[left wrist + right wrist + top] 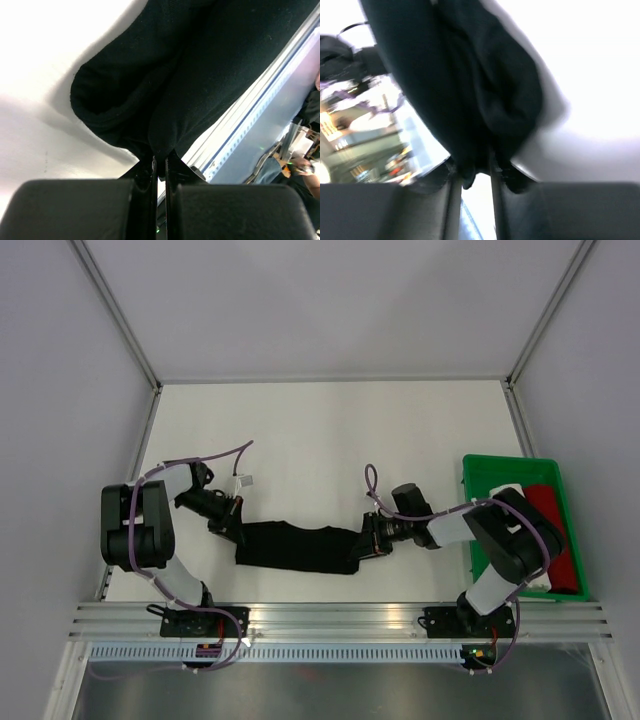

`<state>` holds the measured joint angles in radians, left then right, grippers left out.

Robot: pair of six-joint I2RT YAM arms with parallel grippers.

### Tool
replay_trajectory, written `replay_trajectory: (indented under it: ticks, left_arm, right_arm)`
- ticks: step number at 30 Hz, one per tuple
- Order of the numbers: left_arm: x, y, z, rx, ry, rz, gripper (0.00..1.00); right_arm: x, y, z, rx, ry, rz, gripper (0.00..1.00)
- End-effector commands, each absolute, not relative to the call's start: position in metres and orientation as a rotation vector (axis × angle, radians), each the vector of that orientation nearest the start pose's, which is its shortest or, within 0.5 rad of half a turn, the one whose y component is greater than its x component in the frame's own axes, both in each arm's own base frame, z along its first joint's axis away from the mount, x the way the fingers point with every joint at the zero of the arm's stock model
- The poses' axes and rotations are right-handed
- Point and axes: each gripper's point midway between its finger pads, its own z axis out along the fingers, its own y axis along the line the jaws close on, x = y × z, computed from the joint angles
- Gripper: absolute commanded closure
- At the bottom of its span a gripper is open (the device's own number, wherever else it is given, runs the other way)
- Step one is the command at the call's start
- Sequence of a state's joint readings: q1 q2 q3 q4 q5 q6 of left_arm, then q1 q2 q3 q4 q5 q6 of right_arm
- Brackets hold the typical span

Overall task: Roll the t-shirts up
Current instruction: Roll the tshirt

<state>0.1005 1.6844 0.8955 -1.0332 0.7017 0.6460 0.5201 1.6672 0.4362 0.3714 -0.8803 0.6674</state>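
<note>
A black t-shirt lies folded into a long band across the near middle of the table. My left gripper is shut on its left end; the left wrist view shows black cloth pinched between the jaws. My right gripper is shut on its right end; the right wrist view shows bunched black cloth between the jaws. A red roll and a white roll lie in the green bin at the right.
A small white piece is part of the left gripper. The aluminium rail runs along the near edge. Grey walls close the left, right and far sides.
</note>
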Motion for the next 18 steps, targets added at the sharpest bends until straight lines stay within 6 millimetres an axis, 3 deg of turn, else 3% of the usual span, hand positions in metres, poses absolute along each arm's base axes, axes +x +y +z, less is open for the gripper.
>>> replay_trajectory:
  ticks: [1, 2, 3, 5, 9, 11, 12, 13, 18]
  left_arm:
    - [0.214, -0.052, 0.023, 0.695, 2.832, -0.883, 0.98]
    - [0.214, -0.052, 0.023, 0.692, 2.836, -0.886, 0.98]
    - [0.214, -0.052, 0.023, 0.695, 2.840, -0.889, 0.98]
    - [0.214, -0.052, 0.024, 0.693, 2.844, -0.899, 0.98]
    - [0.217, -0.053, 0.024, 0.691, 2.845, -0.915, 0.98]
    - [0.218, -0.053, 0.024, 0.688, 2.848, -0.918, 0.98]
    - [0.218, -0.053, 0.023, 0.687, 2.849, -0.921, 0.98]
    - [0.219, -0.053, 0.023, 0.687, 2.850, -0.922, 0.98]
    - [0.218, -0.054, 0.024, 0.687, 2.850, -0.928, 0.98]
  right_arm:
    - [0.182, 0.239, 0.004, -0.270, 2.635, 1.203, 0.66]
    - [0.190, 0.238, 0.013, -0.310, 2.593, 1.156, 0.63]
    - [0.199, 0.242, 0.041, -0.381, 2.508, 1.116, 0.60]
    - [0.219, 0.239, 0.064, -0.531, 2.357, 0.936, 0.48]
    - [0.220, 0.242, 0.116, -0.780, 2.100, 0.727, 0.41]
    - [0.222, 0.239, 0.123, -0.902, 1.992, 0.580, 0.40]
    - [0.206, 0.250, 0.126, -0.995, 1.922, 0.576, 0.39]
    - [0.201, 0.253, 0.125, -1.050, 1.883, 0.535, 0.35]
    - [0.170, 0.279, 0.116, -1.355, 1.668, 0.249, 0.31]
